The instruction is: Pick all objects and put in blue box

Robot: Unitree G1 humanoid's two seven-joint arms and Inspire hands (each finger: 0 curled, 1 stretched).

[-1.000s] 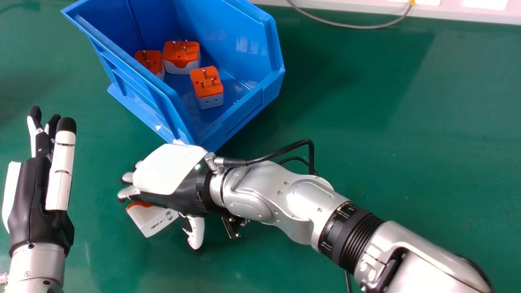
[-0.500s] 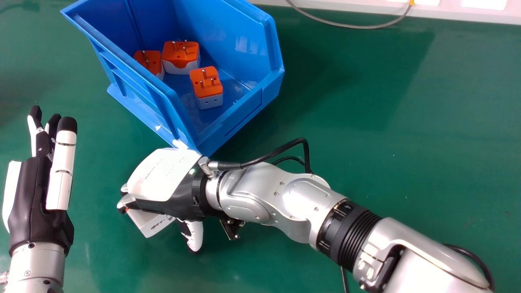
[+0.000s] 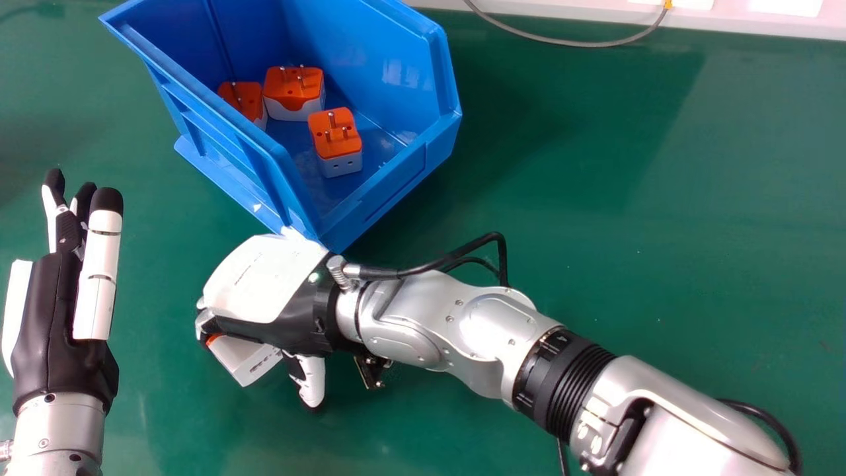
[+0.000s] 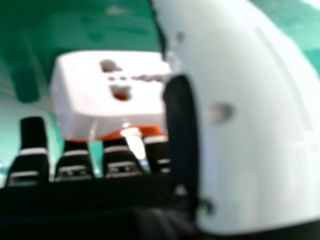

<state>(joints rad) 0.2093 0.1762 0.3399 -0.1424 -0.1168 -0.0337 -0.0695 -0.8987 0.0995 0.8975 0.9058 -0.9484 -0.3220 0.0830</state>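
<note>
Right hand (image 3: 271, 284) lay back up over a white and orange plug (image 3: 246, 360) on the green table (image 3: 595, 185), just beside the near corner of the blue box (image 3: 396, 188). Its fingers bent round the plug, with the thumb across from them; how firm the hold was, I couldn't tell. Three more plugs (image 3: 337, 139) sat inside the box. Left hand (image 3: 49, 330), fingers straight, was at the head view's left edge.

Beyond the green counter (image 3: 595, 198) there is a pale strip (image 3: 727, 21); a grey cable (image 3: 595, 44) curves over the counter's far edge.
</note>
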